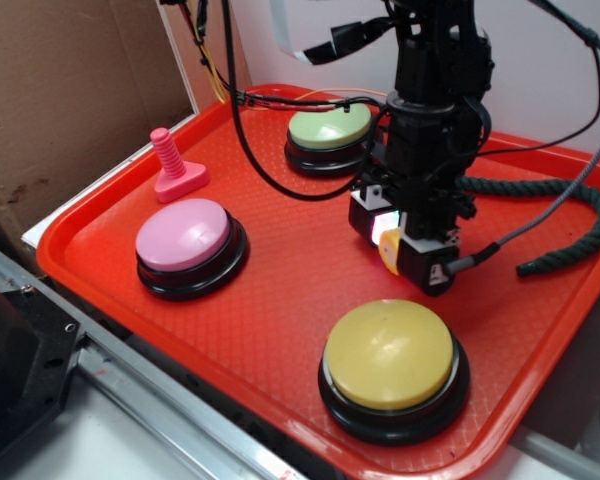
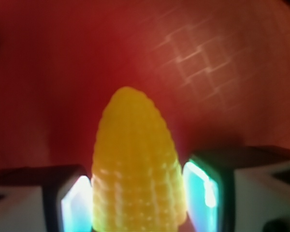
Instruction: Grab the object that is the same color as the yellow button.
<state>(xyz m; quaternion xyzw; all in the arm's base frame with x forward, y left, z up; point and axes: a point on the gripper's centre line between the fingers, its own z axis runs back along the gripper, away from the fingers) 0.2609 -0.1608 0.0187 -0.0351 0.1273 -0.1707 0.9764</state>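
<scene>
The object, a small yellow toy corn cob (image 2: 137,169), fills the middle of the wrist view with its rounded tip pointing away. It sits between the two glowing pads (image 2: 76,205) of my gripper (image 2: 137,205), which press its ridged sides. In the exterior view, the gripper (image 1: 392,245) hangs low over the red tray (image 1: 280,330), shut on the corn cob (image 1: 389,252). Only a small yellow patch of the cob shows there. The big yellow button (image 1: 388,352) stands on the tray just in front of the gripper, apart from it.
A pink dome button (image 1: 183,235) sits at the tray's left and a green one (image 1: 329,127) at the back. A pink screw-shaped toy (image 1: 172,166) stands at the back left. A dark green rope (image 1: 570,215) curls along the right side. Cardboard (image 1: 70,90) stands behind the tray's left edge.
</scene>
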